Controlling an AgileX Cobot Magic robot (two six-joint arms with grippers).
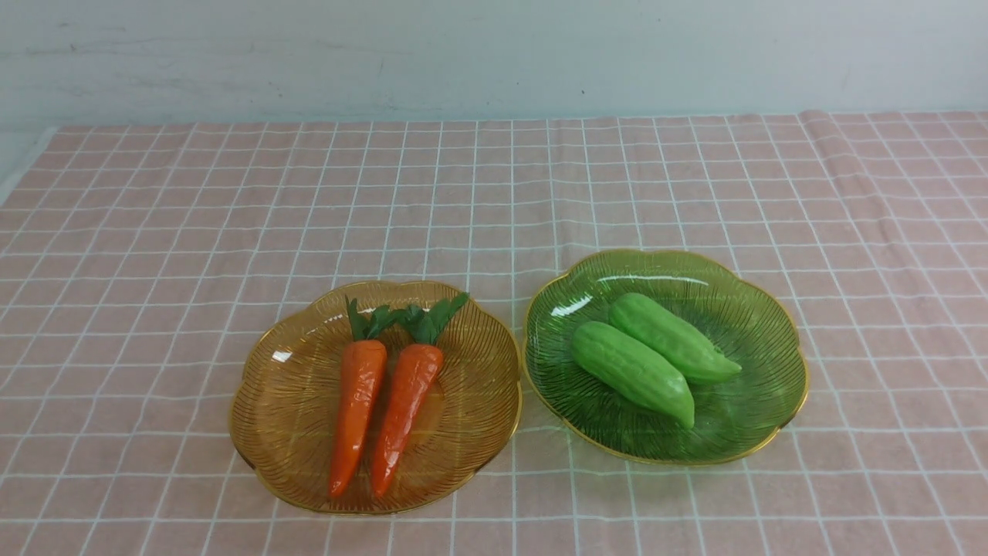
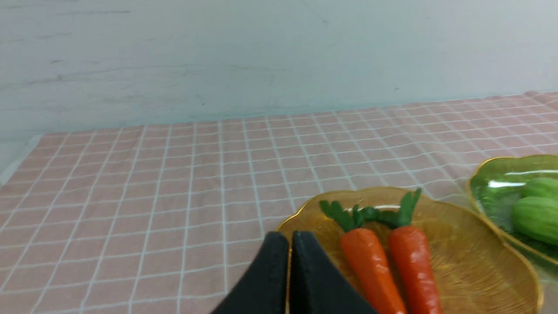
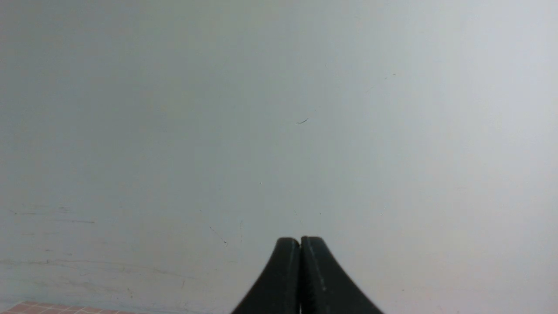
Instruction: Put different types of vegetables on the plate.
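Resting on the amber plate (image 1: pixel 293 432): two carrots (image 1: pixel 359 409). Lying right of that plate: two gourds (image 1: pixel 637 371) on the green plate (image 1: pixel 752 417). Closed, holding nothing: left gripper (image 2: pixel 291 237), right gripper (image 3: pixel 300 242).

2 plates: 1 amber (image 1: pixel 285 432) on L, 1 green (image 1: pixel 760 386) on R. Amber one w/ 2 orange carrots (image 1: pixel 382 417), leafy tops on both; green one w/ 2 lt green ridged gourds (image 1: pixel 637 371). Veg total: 4, i.e. 2 kinds, 2 of ea. Also 1 checked cloth (image 1: pixel 494 201) & 1 wall (image 1: pixel 494 54).

My 2 plates, amber (image 1: pixel 289 432) and green (image 1: pixel 756 409), sit edge to edge, with little room between their rims. Behind them, I find open checked cloth (image 1: pixel 432 201) reaching toward the wall (image 1: pixel 494 62), which blocks the far side.
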